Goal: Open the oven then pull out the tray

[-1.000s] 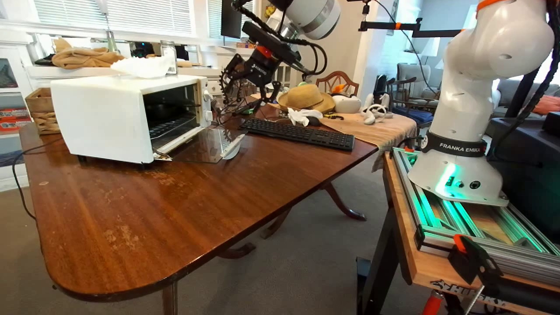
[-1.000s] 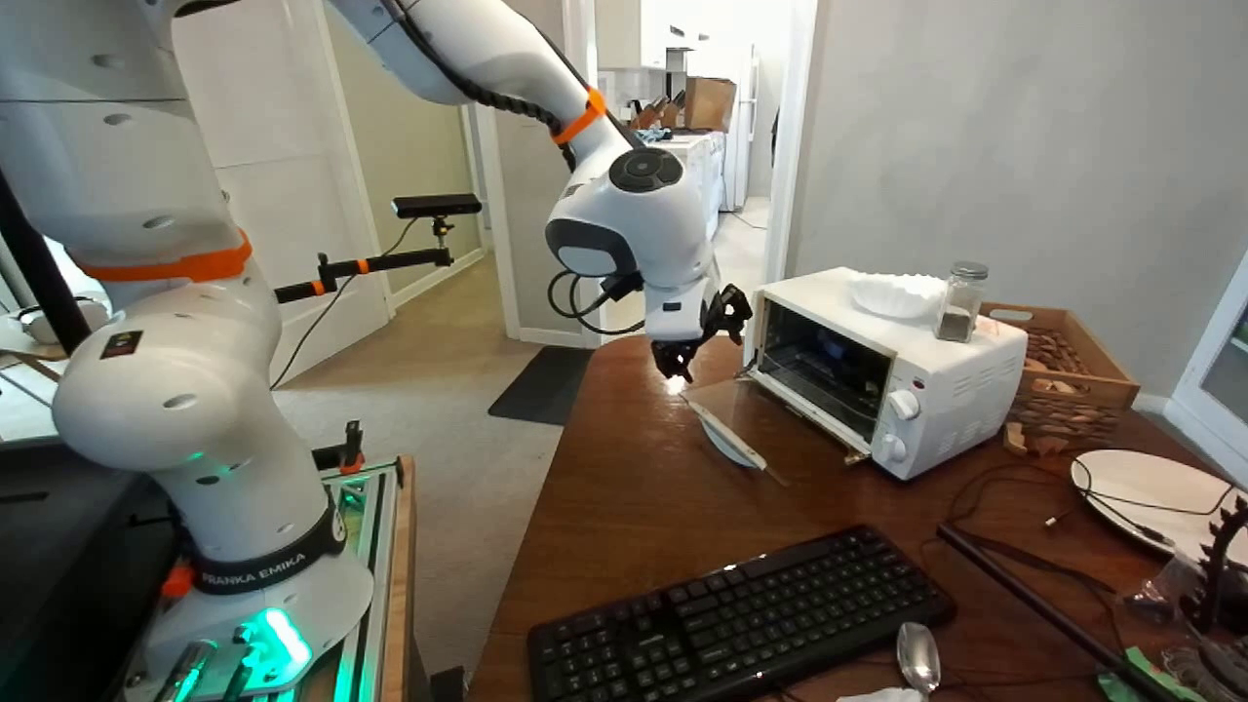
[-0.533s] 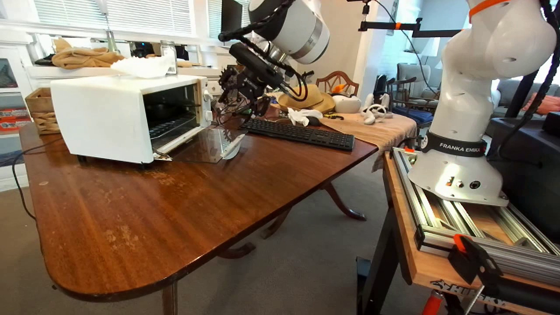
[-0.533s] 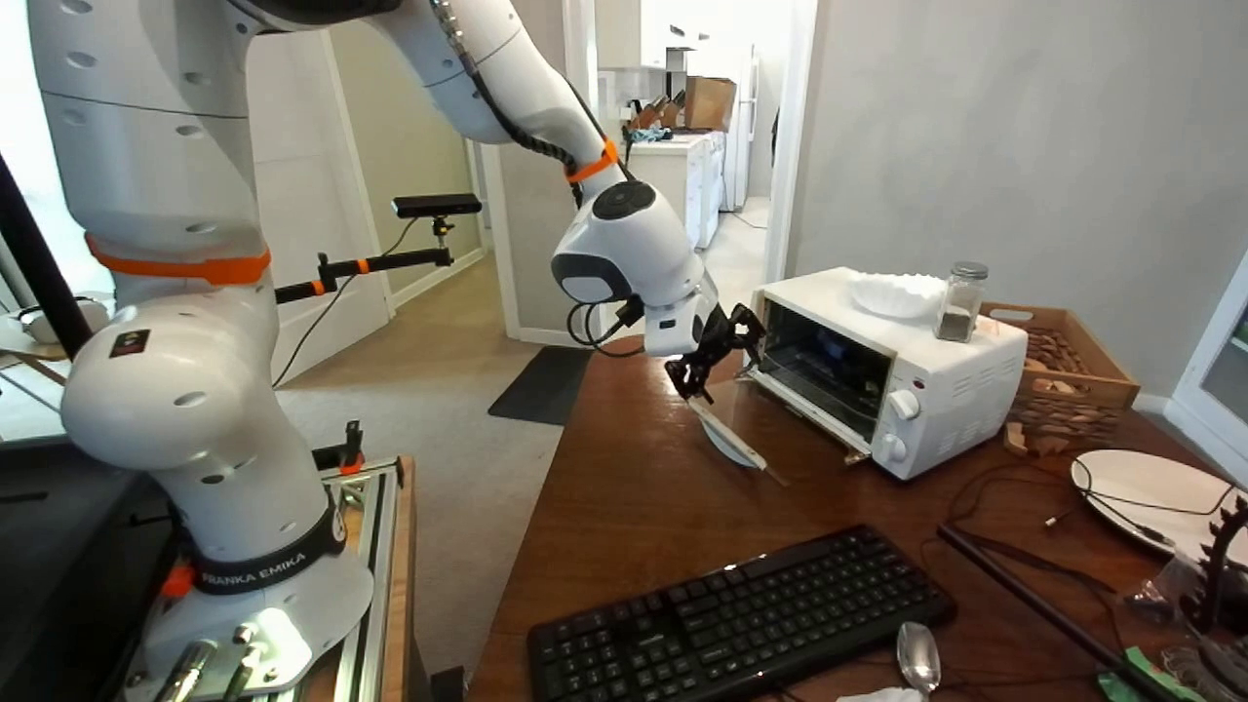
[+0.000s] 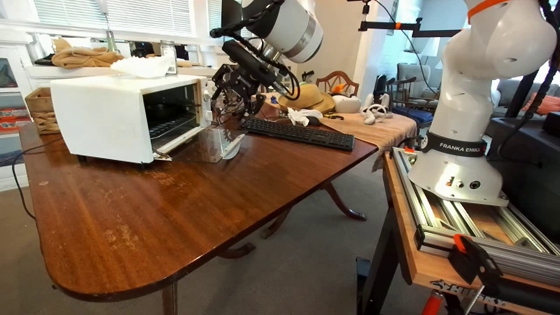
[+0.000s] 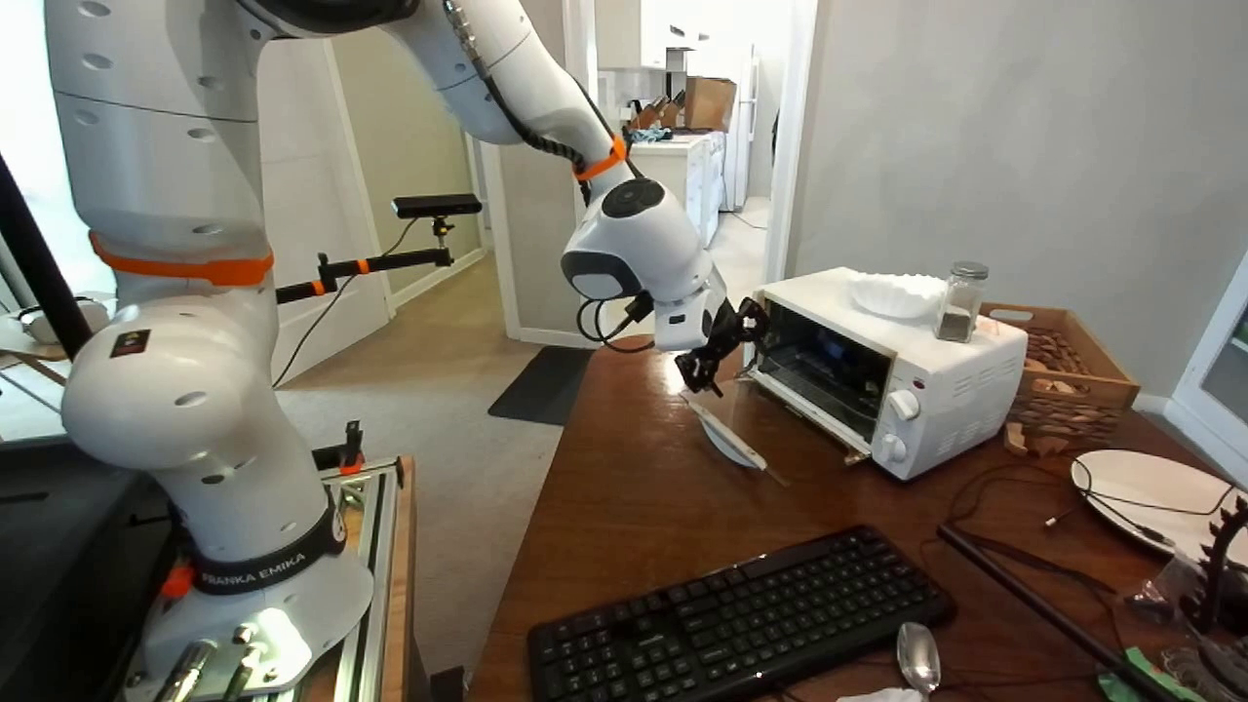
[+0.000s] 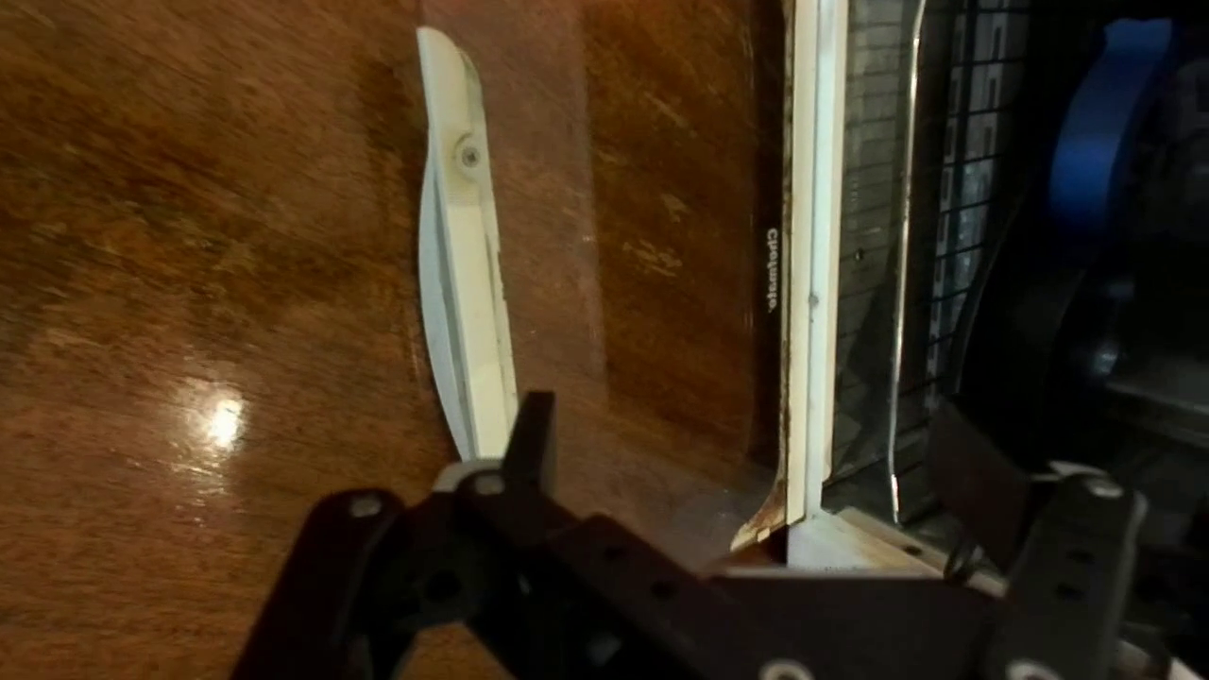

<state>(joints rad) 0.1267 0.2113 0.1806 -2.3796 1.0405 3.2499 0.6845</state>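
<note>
The white oven (image 5: 100,118) stands on the wooden table, its glass door (image 5: 199,146) folded down and open. In the wrist view the door's pale handle (image 7: 468,283) lies left of the oven's front edge (image 7: 812,236). Inside show a wire rack (image 7: 973,170) and a dark rounded object with a blue part (image 7: 1105,132); I cannot tell which of these is the tray. My gripper (image 6: 741,363) hangs tilted above the lowered door, near the far end of the oven mouth. Its fingers (image 7: 536,430) are spread wide, nothing between them.
On the oven's top sit a white fluted dish (image 6: 897,294) and a glass shaker (image 6: 960,302). A wicker basket (image 6: 1072,390) is beside it. A black keyboard (image 6: 741,624), white plate (image 6: 1150,487), spoon (image 6: 918,658) and black rod (image 6: 1053,614) lie on the table.
The arm has come down and closer to the oven, and the gripper has tilted towards its mouth, then risen slightly. Oven and door have not moved.
</note>
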